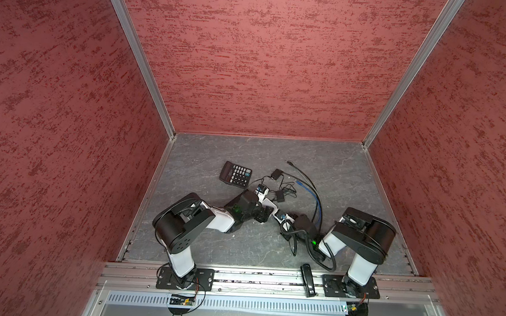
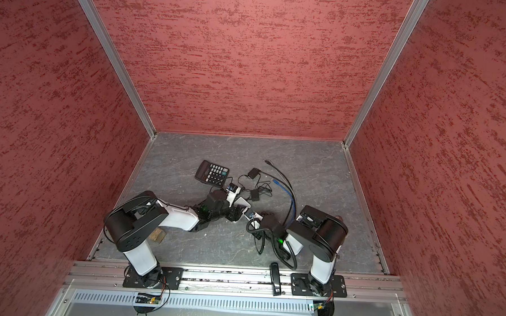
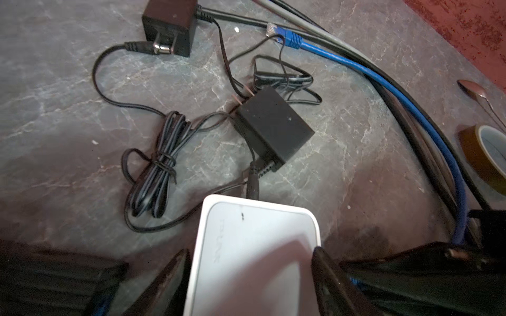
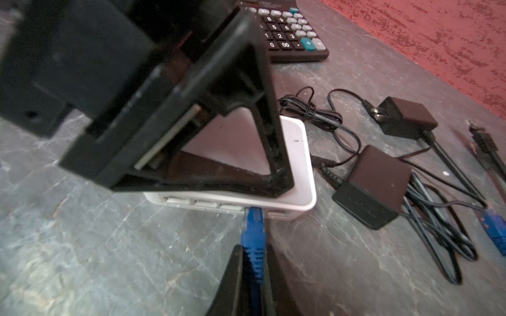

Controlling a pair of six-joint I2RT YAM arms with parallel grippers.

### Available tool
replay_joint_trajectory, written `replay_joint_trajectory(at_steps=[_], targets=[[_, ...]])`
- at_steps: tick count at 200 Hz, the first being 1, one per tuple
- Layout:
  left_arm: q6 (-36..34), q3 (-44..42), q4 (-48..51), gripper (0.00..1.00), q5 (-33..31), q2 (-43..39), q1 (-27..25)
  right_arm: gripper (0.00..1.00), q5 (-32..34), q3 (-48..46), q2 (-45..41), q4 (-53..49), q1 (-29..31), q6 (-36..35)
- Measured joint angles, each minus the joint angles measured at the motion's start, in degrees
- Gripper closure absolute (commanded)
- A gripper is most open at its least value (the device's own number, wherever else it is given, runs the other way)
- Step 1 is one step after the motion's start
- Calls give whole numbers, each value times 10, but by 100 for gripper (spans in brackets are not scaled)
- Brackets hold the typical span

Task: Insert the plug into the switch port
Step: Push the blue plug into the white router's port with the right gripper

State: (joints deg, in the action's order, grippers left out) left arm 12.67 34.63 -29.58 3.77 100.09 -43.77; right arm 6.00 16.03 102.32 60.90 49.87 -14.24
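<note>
The white switch [image 3: 260, 227] lies flat on the grey floor, and my left gripper [image 3: 252, 250] is part open around it, one finger at each side. In both top views the switch [image 1: 269, 205] shows just past the left gripper [image 1: 261, 215]. My right gripper [image 4: 253, 262] is shut on the blue plug [image 4: 254, 227]. The plug's tip sits at a port in the row of ports [image 4: 202, 203] along the switch's side wall [image 4: 298, 164]. How deep it sits I cannot tell. Its blue cable [image 1: 317, 208] curves away behind the right arm.
A black calculator [image 1: 236, 174] lies behind the switch. Two black power adapters [image 3: 273, 125] [image 3: 169, 24] with tangled cords and the cable's other blue plug [image 3: 287, 37] lie to the switch's right. A tape roll [image 3: 484, 153] and a spoon [image 3: 473, 89] lie beyond the cables.
</note>
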Motion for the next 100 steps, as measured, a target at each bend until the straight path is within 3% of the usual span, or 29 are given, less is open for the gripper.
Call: replay_joint_trajectory(at_steps=[100], targets=[[24,10,17,31,-32,0,-1,100,54,16,24,12,15,20]])
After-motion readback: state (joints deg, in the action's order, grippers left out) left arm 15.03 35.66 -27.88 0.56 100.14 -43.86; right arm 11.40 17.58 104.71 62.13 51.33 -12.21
